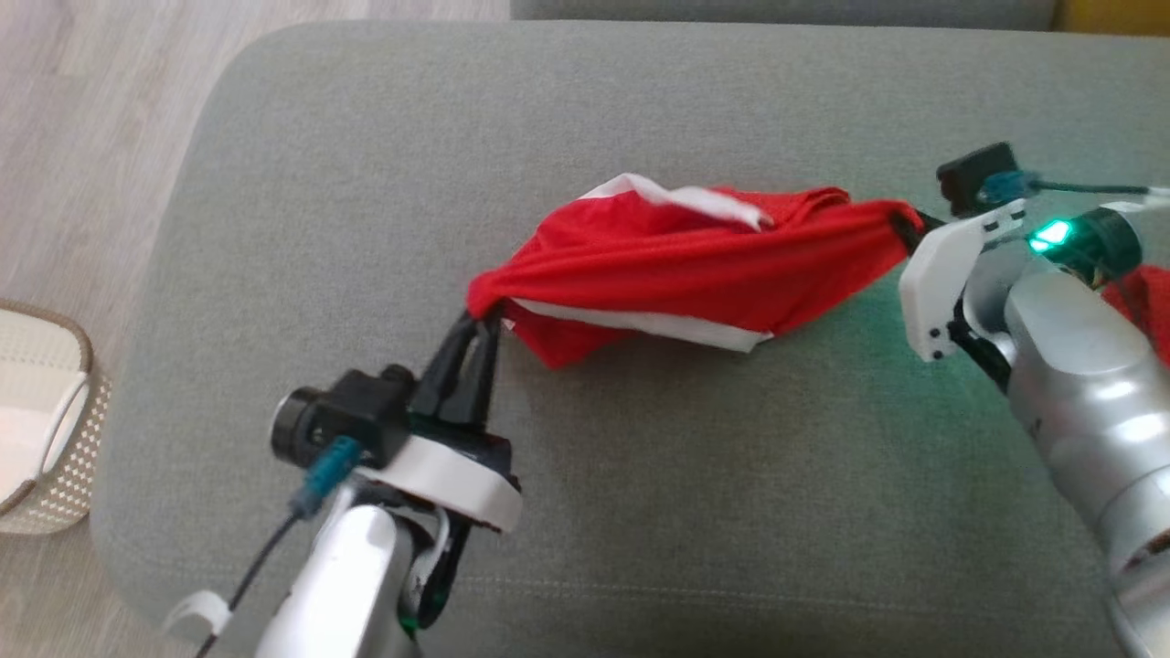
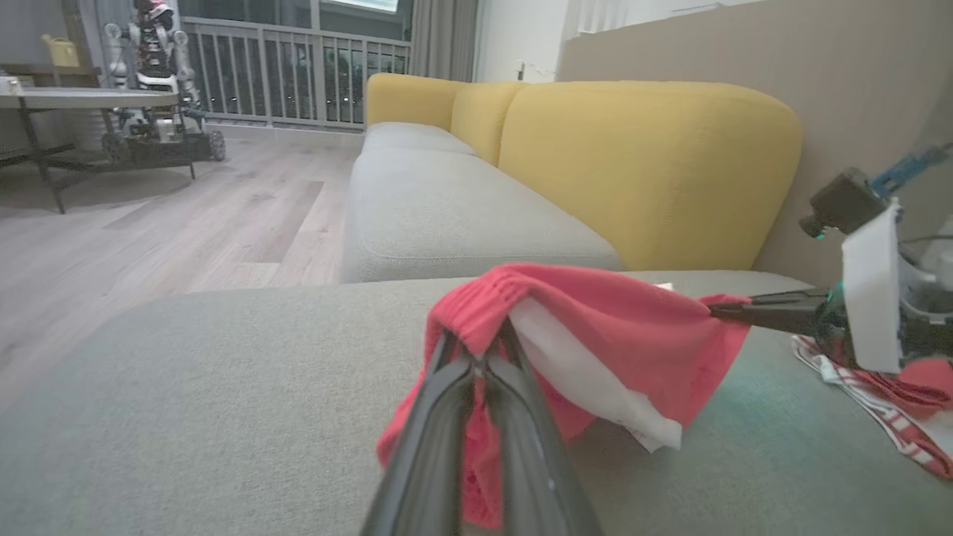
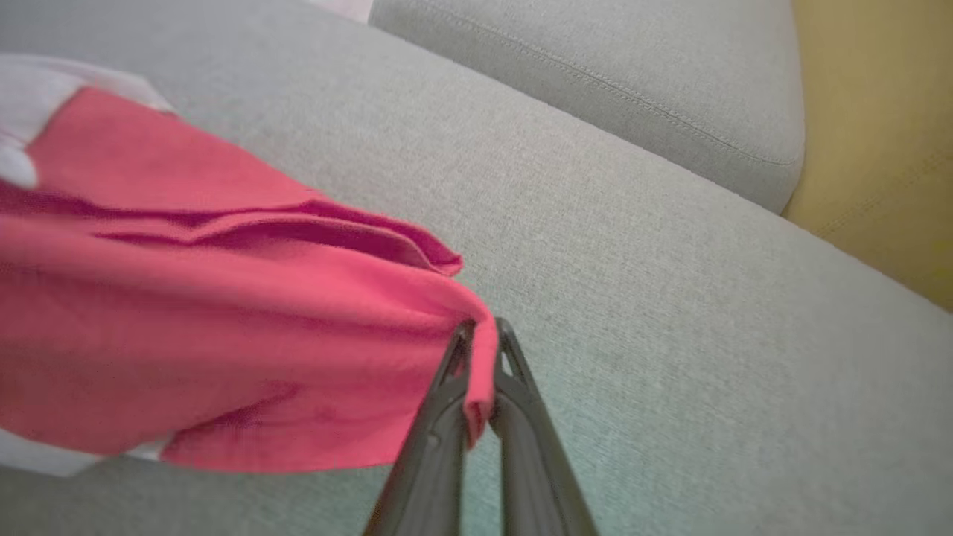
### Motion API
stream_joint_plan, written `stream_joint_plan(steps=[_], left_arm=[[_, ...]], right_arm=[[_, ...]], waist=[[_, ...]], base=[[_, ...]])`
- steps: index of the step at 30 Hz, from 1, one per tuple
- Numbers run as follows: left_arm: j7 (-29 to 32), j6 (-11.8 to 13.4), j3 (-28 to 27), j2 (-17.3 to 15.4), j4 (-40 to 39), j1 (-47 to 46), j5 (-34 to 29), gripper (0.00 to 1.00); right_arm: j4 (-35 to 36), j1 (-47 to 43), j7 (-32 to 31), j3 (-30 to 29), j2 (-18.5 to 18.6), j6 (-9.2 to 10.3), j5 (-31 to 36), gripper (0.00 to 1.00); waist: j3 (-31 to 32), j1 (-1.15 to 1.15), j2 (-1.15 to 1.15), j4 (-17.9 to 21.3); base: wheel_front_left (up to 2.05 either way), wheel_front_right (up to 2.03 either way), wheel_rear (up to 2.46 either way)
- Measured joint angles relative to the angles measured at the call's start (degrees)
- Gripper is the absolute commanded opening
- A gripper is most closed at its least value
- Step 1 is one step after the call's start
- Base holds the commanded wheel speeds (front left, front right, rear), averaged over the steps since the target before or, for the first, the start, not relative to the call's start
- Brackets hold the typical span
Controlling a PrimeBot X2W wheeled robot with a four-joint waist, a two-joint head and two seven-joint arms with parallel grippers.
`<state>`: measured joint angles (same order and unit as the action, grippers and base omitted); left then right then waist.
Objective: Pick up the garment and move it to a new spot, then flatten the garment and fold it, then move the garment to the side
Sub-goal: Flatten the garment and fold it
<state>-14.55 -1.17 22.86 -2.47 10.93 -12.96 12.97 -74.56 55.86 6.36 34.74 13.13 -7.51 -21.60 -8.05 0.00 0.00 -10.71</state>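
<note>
Well off to the left of the left gripper (image 1: 483, 322), a pale woven basket (image 1: 69, 457) is sitting on the wooden floor (image 1: 82, 137), past the edge of the grey cushion (image 1: 640, 475). The left gripper is reaching up and to the right over that cushion. Its two dark fingers (image 1: 452, 358) are pressing together on the left end of the red garment (image 1: 676, 260) — in the left wrist view the cloth is bunching over the tips where they are meeting. From there the garment is stretching rightward between the two grippers as a twisted, gathered band, with white trim showing along its upper and lower edges. A loose red fold is hanging below the band just beside the left gripper's tips. Whether the middle is resting on the cushion or hanging just above it, I cannot tell. At the far end the right gripper (image 1: 907, 227) is pointing left and pinching the garment's right corner tight — the right wrist view is showing a thin fold of red cloth caught between its fingertips (image 3: 447, 380). Behind the right gripper's wrist, a second red cloth with white stripes (image 2: 908, 417) is lying on the cushion. Ahead of the left gripper's fingers in its own view, a yellow sofa back (image 2: 648, 164) is rising beyond the cushion.
</note>
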Motion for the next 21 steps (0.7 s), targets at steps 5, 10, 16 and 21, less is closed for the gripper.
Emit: stream_joint_plan(steps=[5,10,16,21], left_arm=[[0.00,-0.94,1.77,0.00,0.19,-0.03,-3.85,0.00],[0.00,-1.14,2.29,0.00,-2.14,-0.02,-4.12,0.00],[0.00,-1.43,2.13,0.00,-5.11,1.79,-6.35,0.00],[0.00,-1.89,1.87,-0.02,-5.34,3.62,-6.93,0.00]], right_arm=[[4.27,0.00,-5.14,7.72,4.24,-0.01,1.44,0.00],[12.61,0.09,-8.65,13.07,9.46,-0.01,-2.16,0.00],[29.75,-0.76,-18.42,19.27,17.39,-0.01,-13.02,0.00],[44.34,-1.82,-29.00,19.86,28.62,-0.01,-20.06,0.00]], waist=[[0.22,0.00,0.00,-0.15],[1.06,0.00,0.00,-0.79],[2.59,0.00,0.00,-0.07],[2.29,0.00,0.00,0.28]], base=[[0.00,0.00,0.00],[0.00,0.00,0.00],[0.00,0.00,0.00],[0.00,0.00,0.00]])
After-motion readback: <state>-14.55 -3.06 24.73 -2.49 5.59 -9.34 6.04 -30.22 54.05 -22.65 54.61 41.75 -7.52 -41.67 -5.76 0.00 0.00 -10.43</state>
